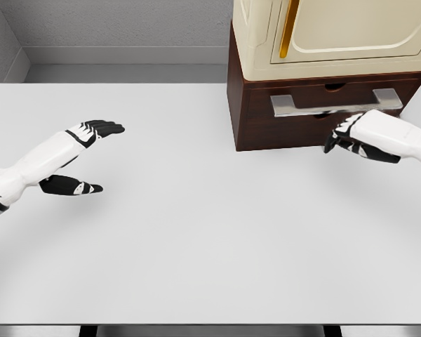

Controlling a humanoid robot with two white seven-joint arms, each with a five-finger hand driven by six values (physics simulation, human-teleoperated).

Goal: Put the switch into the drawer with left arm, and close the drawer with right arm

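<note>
L hand (91, 144) open over white table (196, 232), holding nothing. R hand (351, 137) at drawer (323, 105) front, just below metal handle (337, 103). Cream cabinet (330, 35) sits on top.

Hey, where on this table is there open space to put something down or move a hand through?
Bare patches: the white table across its whole front and middle, between the left hand and the brown drawer cabinet; also the back-left corner. Crowded: the right rear, where the right hand sits at the cabinet's drawer handle.
</note>
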